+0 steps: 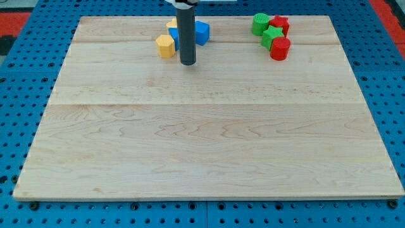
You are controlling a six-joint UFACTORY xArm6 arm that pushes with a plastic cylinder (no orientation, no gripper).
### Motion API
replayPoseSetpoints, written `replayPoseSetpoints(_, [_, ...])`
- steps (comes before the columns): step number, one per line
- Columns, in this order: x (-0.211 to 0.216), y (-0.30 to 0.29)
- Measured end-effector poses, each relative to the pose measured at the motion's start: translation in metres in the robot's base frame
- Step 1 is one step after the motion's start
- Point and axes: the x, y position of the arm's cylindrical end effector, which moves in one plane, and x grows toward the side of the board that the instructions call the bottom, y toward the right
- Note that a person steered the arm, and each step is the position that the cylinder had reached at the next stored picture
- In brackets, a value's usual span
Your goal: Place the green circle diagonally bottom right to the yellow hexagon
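Note:
The yellow hexagon (165,46) lies near the board's top edge, left of centre. The green circle (259,24) lies at the top right, in a cluster with a red block (280,25), a green star (273,36) and a red cylinder (280,48). My tip (187,63) rests on the board just right of and slightly below the yellow hexagon, far left of the green circle. The rod partly hides a blue block (200,32) and another blue block (173,33); a second yellow block (171,23) peeks out behind them.
The wooden board (209,139) lies on a blue pegboard table (19,76). A red strip shows at the view's top right corner (389,12).

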Motion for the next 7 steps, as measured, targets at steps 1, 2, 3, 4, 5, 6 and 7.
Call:
replayPoseSetpoints(1, [0.001,0.000])
replayPoseSetpoints(2, [0.025,0.022])
replayPoseSetpoints(3, [0.064,0.112])
replayPoseSetpoints(4, [0.048,0.237])
replayPoseSetpoints(5, [-0.033,0.300])
replayPoseSetpoints(6, [-0.115,0.331])
replayPoseSetpoints(7, [-0.142,0.334])
